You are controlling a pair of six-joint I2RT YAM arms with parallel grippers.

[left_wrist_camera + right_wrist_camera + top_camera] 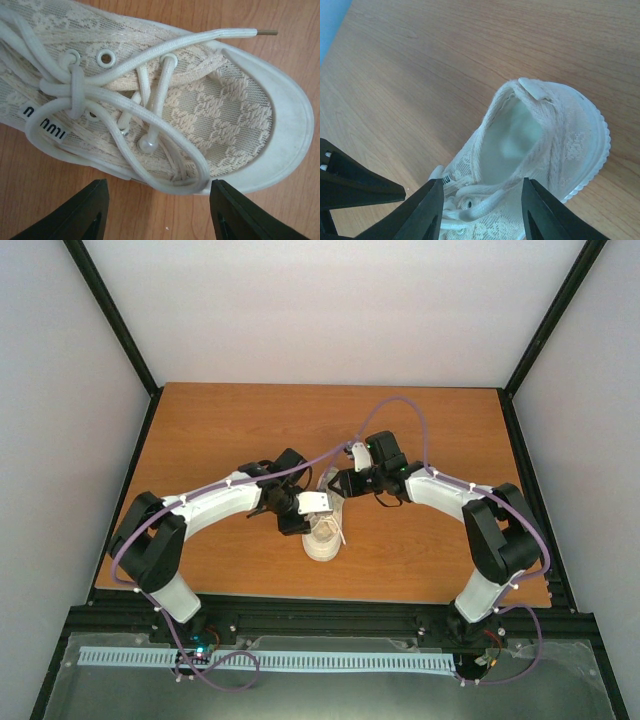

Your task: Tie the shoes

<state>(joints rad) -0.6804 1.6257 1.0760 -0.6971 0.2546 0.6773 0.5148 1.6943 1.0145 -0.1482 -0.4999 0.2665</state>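
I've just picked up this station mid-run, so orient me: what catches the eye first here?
A single cream sneaker sits midway on the wooden table. In the left wrist view its white laces wrap once near the eyelets and trail in a long loop toward the toe cap, with the open left gripper beside the sneaker. The closing right gripper hangs over the heel opening.

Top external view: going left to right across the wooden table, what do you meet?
White-and-black left robot arm → cream lace low-top sneaker with white laces → white-and-black right robot arm.
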